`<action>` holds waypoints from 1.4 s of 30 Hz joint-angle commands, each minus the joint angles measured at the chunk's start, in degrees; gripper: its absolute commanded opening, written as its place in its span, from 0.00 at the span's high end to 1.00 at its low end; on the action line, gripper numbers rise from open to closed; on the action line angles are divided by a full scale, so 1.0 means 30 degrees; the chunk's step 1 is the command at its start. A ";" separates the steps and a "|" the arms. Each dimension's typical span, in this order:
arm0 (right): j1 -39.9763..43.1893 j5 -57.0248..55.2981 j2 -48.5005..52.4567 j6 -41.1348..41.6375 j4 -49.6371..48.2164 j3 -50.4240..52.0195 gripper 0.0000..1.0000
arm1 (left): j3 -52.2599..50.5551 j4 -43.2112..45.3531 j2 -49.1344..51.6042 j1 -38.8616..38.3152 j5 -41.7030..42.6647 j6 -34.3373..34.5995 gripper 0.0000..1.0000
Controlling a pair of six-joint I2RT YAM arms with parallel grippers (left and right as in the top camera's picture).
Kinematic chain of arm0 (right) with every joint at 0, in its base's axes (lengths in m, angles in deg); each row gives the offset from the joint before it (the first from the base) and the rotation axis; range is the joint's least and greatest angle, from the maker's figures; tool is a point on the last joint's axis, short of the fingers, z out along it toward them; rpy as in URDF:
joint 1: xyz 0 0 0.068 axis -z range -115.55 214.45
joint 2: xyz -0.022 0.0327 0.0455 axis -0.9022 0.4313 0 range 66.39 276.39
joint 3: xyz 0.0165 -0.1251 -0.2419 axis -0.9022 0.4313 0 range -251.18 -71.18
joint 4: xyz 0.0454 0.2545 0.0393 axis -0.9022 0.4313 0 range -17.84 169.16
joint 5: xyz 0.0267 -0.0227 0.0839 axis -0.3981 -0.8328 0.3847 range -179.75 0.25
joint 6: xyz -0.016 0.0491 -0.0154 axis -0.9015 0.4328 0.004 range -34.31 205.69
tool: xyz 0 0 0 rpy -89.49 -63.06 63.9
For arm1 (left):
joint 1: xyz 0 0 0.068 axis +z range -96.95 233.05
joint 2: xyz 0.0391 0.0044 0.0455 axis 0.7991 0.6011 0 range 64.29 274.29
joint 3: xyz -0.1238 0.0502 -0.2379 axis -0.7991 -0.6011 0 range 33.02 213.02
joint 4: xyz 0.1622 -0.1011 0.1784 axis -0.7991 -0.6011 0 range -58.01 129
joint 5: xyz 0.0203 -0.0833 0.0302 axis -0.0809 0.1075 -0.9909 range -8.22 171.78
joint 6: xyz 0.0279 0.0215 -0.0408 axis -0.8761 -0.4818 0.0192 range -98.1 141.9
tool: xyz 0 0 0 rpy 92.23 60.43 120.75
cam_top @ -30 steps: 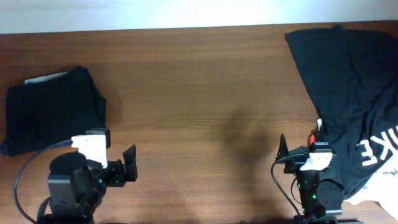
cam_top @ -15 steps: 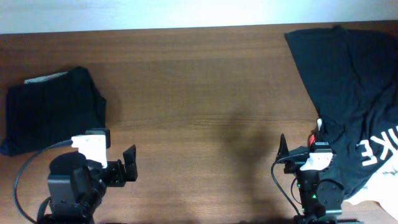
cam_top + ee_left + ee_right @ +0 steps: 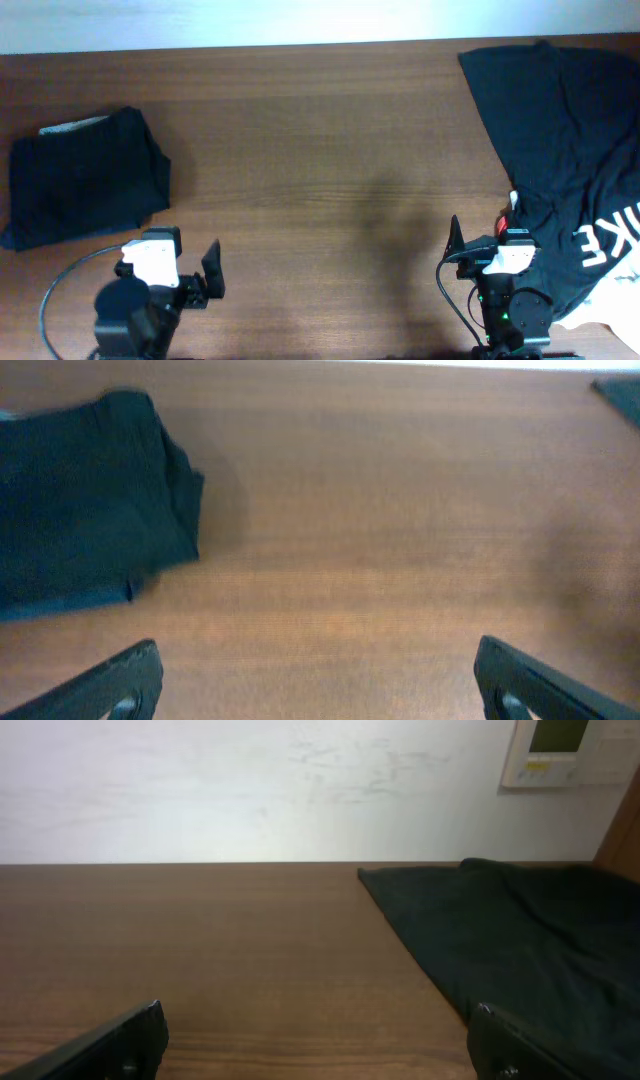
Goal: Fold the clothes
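Note:
A folded black garment point(image 3: 85, 185) with a strip of pale lining at its far edge lies at the table's left; it also shows in the left wrist view point(image 3: 85, 525). A large black garment with white lettering point(image 3: 565, 140) lies spread at the right, and its left edge shows in the right wrist view point(image 3: 510, 940). My left gripper point(image 3: 195, 272) is open and empty near the front edge, right of the folded garment point(image 3: 320, 685). My right gripper point(image 3: 480, 240) is open and empty at the spread garment's left edge point(image 3: 320, 1040).
The brown wooden table point(image 3: 330, 150) runs between the two garments. A pale cloth point(image 3: 612, 312) pokes out under the spread garment at the front right. A white wall with a control panel point(image 3: 570, 750) stands behind the table's far edge.
My left arm has lowered its gripper a little, with hardly any move across the table. The right arm and both garments have not moved.

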 commanded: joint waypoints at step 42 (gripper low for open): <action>-0.0124 -0.0386 -0.0153 0.0211 0.0117 0.0102 0.01 | -1.2327 1.3325 -0.7278 -0.0787 -0.0051 -0.1552 0.01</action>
